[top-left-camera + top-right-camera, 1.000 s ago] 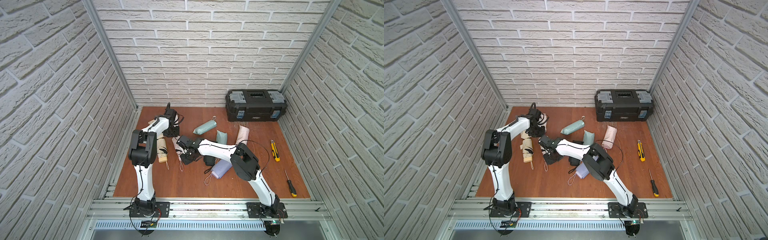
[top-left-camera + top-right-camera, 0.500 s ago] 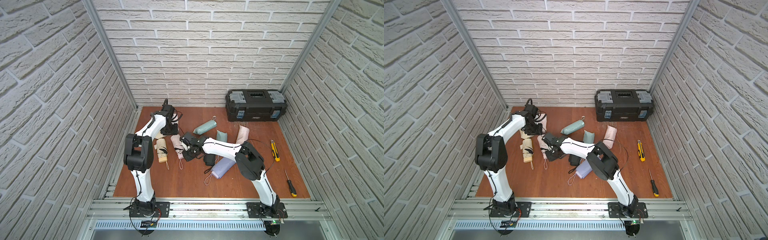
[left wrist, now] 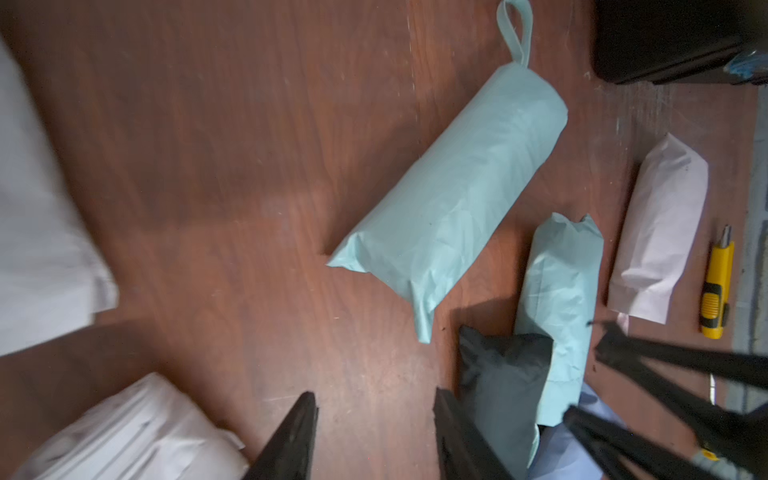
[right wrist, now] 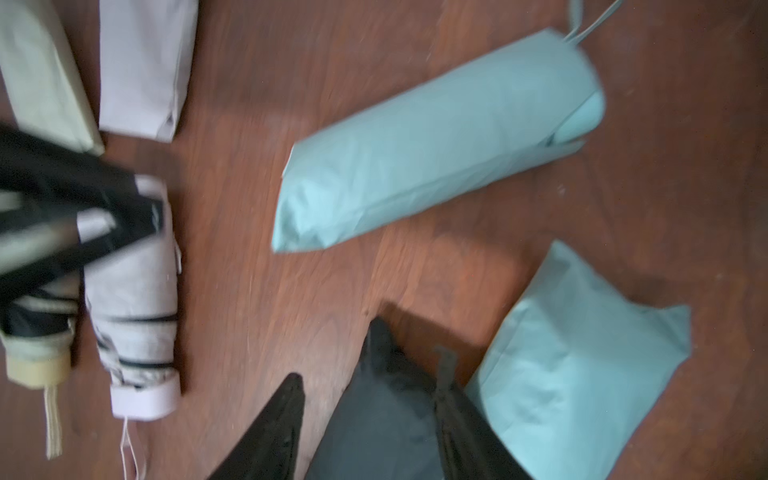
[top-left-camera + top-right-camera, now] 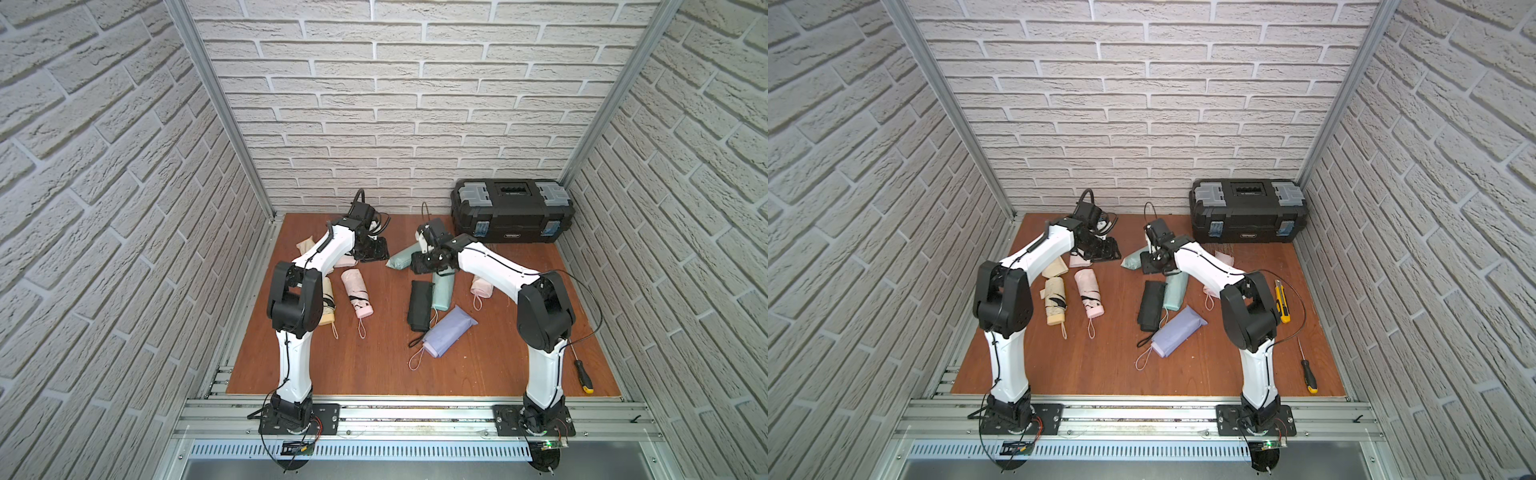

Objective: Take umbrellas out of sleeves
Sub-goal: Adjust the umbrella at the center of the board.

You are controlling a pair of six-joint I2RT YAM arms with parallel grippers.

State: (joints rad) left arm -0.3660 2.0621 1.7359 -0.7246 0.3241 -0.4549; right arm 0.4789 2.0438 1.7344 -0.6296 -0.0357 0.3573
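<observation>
At far left of the table, beige sleeve: laid flat and empty; partly covered by the left arm.
Beige umbrella: unsleeved; laid near the beige sleeve; largely hidden behind the left elbow in a top view.
Pink sleeve: laid limp under the left wrist, just beside the beige sleeve.
Pink umbrella: unsleeved; laid beside the beige umbrella.
Left gripper: jaws set apart; nothing is held; bare table is seen in the gap.
First mint sleeve: filled by an umbrella; rear end overlapped by the right gripper in both top views.
Right gripper: jaws parted; no grip is shown; the black sleeve is seen through the gap.
Black sleeve: filled; touching the second mint sleeve.
Second mint sleeve: filled; rear end covered by the right wrist.
Lilac sleeve: filled; laid at the front ends of both.
Second pink sleeve: filled; mostly hidden under the right arm.
Toolbox: closed; placed in the right rear corner.
Utility knife: partly screened by the right elbow.
Screwdriver: laid near the right front edge.
</observation>
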